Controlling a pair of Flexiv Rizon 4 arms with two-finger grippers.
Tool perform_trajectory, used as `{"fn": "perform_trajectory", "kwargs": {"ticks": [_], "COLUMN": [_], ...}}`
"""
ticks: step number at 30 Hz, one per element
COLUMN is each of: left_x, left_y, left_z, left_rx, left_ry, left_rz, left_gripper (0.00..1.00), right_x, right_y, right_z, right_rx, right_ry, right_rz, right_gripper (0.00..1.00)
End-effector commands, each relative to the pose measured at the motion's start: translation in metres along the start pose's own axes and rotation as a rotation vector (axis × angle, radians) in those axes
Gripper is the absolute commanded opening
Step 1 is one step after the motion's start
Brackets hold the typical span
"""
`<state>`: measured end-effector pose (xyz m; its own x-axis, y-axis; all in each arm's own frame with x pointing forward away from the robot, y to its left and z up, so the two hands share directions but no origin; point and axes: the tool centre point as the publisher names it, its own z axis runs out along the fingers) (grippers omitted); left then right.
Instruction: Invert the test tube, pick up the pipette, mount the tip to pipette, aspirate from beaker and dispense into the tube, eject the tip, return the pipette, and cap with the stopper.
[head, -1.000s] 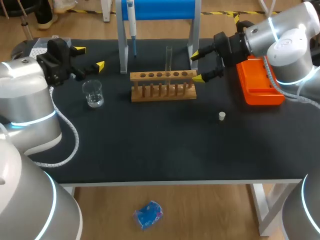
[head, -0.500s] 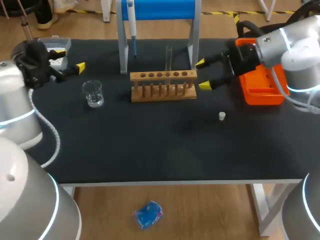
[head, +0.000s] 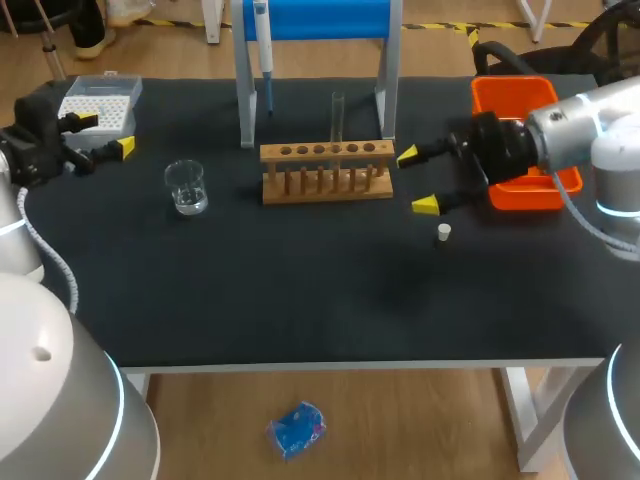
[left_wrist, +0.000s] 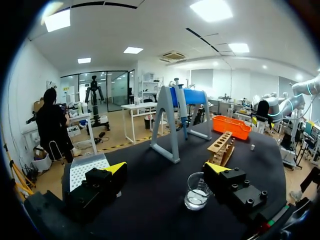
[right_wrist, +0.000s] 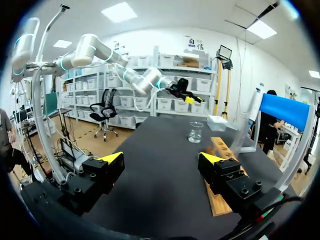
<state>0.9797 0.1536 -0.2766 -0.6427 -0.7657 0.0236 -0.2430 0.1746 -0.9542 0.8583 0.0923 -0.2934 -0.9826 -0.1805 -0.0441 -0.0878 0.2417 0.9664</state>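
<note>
At the far left, the left gripper hangs empty with its jaws wide, just beside the tip box. The beaker, with a little clear liquid in it, stands near the wooden rack. The pipette hangs on the blue stand, so picking it up, tipping, aspirating, dispensing, ejecting and returning it all look undone. The test tube stands upright in a rear hole of the rack; I cannot tell which end is up. The right gripper, jaws wide and empty, hovers just off the rack's right end, between it and the orange tray. The stopper lies loose on the table, so the tube is uncapped.
</note>
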Motion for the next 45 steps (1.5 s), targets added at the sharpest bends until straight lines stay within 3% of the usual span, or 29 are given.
{"fn": "perform_trajectory", "kwargs": {"ticks": [1,18,26,32,40,45], "left_x": [-0.002,-0.002,-0.025,-0.041,-0.055,-0.063], "left_y": [0.002,0.002,0.008,0.016,0.028,0.033], "left_z": [0.001,0.001,0.003,0.005,0.009,0.012], "left_rx": [0.005,0.005,-0.005,-0.041,-0.081,-0.113], "left_ry": [0.006,0.006,-0.042,-0.06,-0.104,-0.109], "left_rz": [0.001,0.001,0.0,-0.029,-0.053,-0.02], "left_gripper": [1.0,1.0,1.0,1.0,1.0,1.0], "right_x": [0.016,0.017,0.028,0.038,0.041,0.041], "right_y": [-0.001,-0.004,-0.016,-0.017,-0.01,-0.01], "right_z": [0.0,0.004,0.006,0.008,0.007,0.007], "right_rx": [-0.006,-0.003,-0.091,-0.147,-0.178,-0.178], "right_ry": [0.006,0.017,0.002,0.007,0.013,0.013], "right_rz": [-0.019,-0.019,0.062,0.033,0.011,0.011], "right_gripper": [1.0,1.0,1.0,1.0,1.0,1.0]}}
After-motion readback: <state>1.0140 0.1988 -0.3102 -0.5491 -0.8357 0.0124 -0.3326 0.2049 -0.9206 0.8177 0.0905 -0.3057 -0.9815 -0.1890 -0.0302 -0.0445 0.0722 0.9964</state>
